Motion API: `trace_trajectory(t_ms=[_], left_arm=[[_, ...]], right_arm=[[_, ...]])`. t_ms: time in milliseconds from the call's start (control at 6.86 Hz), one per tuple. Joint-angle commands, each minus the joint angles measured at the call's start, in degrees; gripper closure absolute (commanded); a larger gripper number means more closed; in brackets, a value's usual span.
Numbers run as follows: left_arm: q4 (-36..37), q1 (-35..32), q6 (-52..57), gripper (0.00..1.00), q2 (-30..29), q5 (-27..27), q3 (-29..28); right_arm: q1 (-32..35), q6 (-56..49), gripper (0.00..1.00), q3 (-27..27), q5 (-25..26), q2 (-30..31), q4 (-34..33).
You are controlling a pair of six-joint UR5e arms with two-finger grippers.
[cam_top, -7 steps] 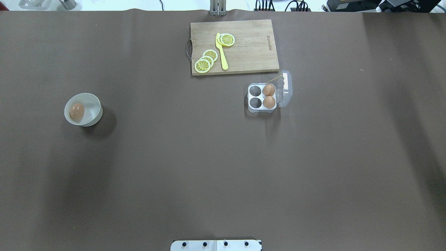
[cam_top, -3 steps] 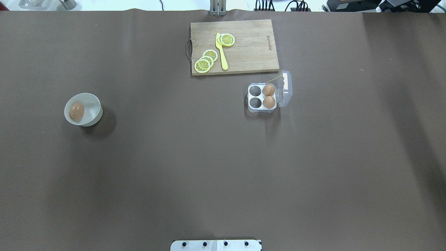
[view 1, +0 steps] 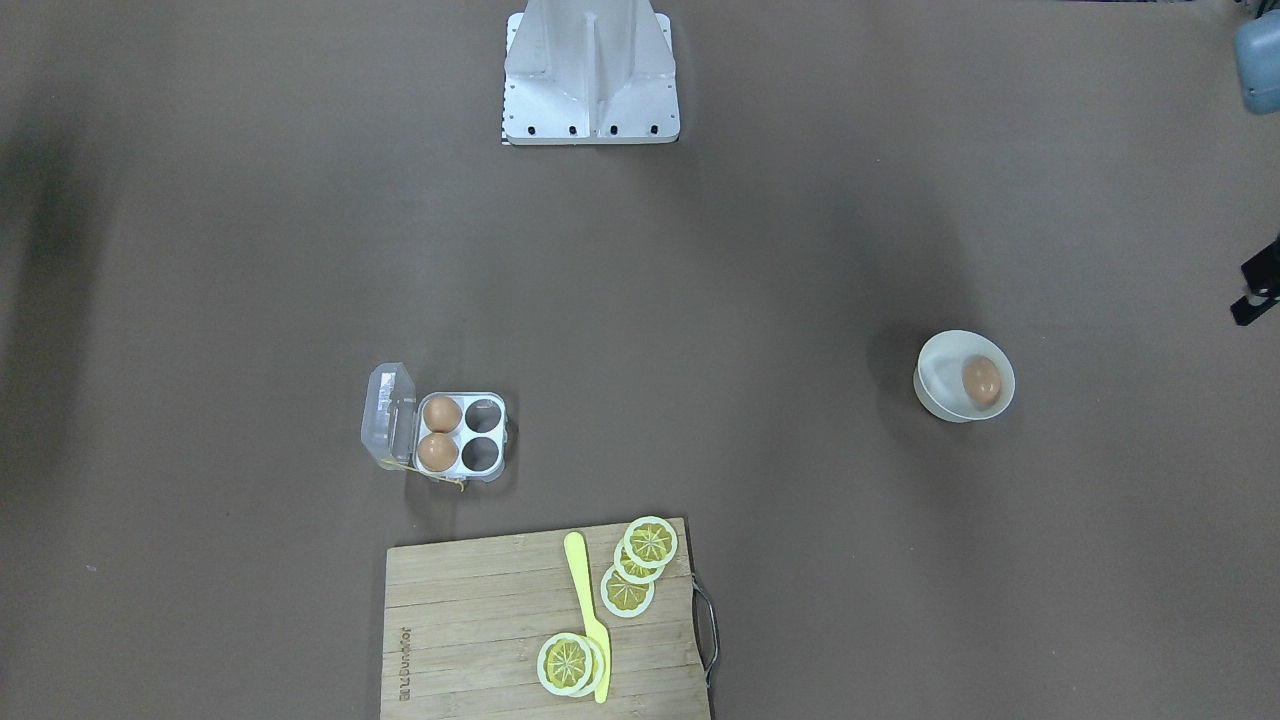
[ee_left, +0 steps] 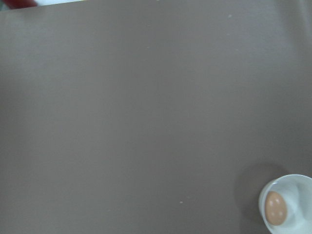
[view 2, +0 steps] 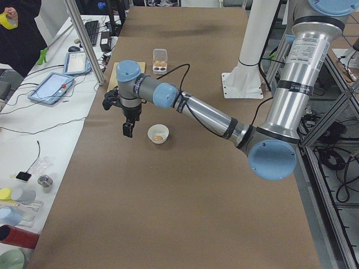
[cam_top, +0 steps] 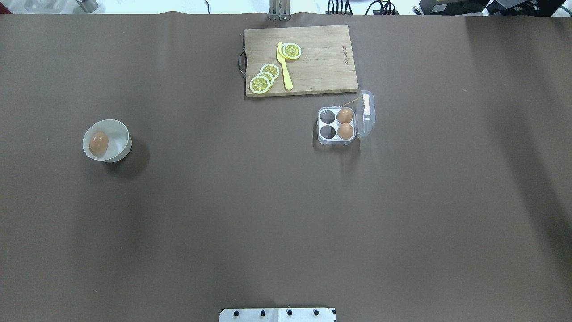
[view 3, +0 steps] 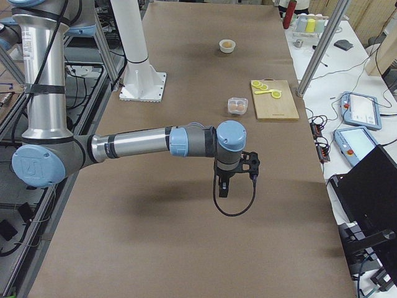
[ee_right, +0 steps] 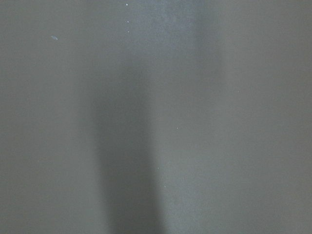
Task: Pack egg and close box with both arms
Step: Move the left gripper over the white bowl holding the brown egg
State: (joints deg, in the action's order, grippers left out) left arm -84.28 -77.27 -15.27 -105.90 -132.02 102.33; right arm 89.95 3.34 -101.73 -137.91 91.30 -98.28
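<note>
One brown egg (cam_top: 98, 142) lies in a round white bowl (cam_top: 117, 129) at the table's left. It also shows in the left wrist view (ee_left: 276, 214). The box (cam_top: 336, 125) stands open at centre right, its clear lid (cam_top: 366, 114) folded to the right. It holds two brown eggs in its right cells, and its two left cells are empty. My left gripper (view 2: 128, 128) hangs above the table beside the bowl (view 2: 158, 133). My right gripper (view 3: 223, 188) hangs over bare table, well short of the box (view 3: 237, 105). I cannot tell whether either is open or shut.
A wooden cutting board (cam_top: 321, 62) with lemon slices (cam_top: 263, 78) and a yellow knife (cam_top: 284, 67) lies just behind the box. The white robot base (view 1: 592, 75) stands at the near table edge. A brown mat covers the table.
</note>
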Motion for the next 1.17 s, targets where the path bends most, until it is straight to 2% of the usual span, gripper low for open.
trace_trajectory(t_ms=[0,292,583,1021], left_arm=[[-1.1,7.4,-11.2,0.02,-3.3,0.2,-1.6],[-5.4,14.0,-14.1,0.02,-3.0,10.5,-1.6],[-7.4,19.5,-23.0,0.02,-2.4,13.3,-2.4],[-19.0,22.2,-33.5,0.03,-1.1,13.5,-8.5]], right_arm=[[0.0,0.9,0.00,0.2,-0.2,-0.1,0.0],[-0.1,0.9,0.00,0.5,-0.3,-0.1,0.1],[-0.5,1.3,0.00,0.4,-0.3,-0.1,0.2],[-0.7,1.6,0.00,0.4,-0.3,-0.2,0.3]])
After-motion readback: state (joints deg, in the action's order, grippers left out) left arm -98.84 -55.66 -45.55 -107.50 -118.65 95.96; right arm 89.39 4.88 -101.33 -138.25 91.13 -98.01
